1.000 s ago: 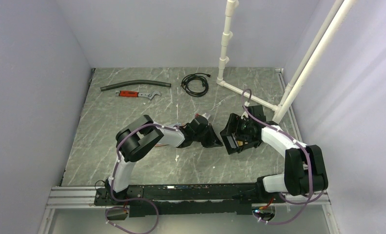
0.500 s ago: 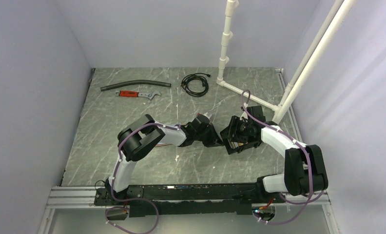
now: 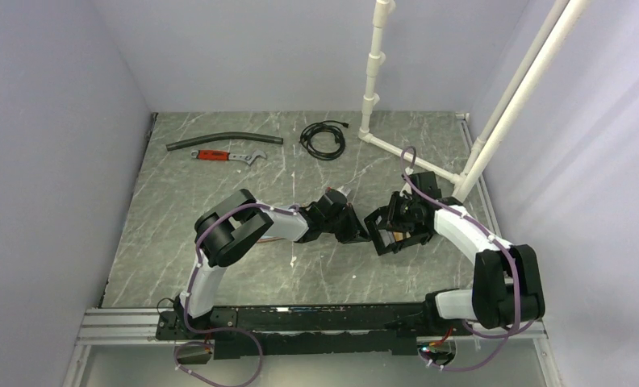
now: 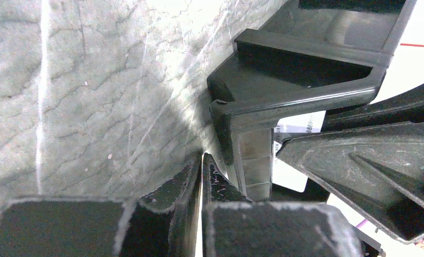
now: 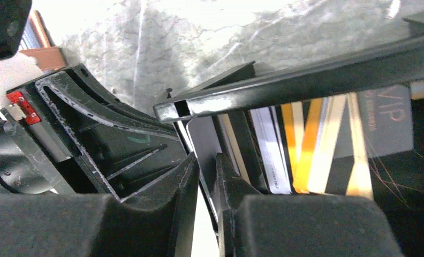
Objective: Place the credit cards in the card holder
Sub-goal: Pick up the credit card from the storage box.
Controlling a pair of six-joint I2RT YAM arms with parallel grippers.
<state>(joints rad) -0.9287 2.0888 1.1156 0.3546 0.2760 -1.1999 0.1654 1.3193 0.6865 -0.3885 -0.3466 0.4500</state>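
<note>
The table carries both arms, which meet mid-surface with the black holder between their tips. The right gripper is drawn narrow about the holder's end wall, one finger inside and one outside. The cards, gold, white and grey, stand on edge in the holder, just beside the inner finger. The left gripper has its fingers nearly together with nothing seen between them. Its tips are just beside the holder's corner, and whether they touch it cannot be told.
</note>
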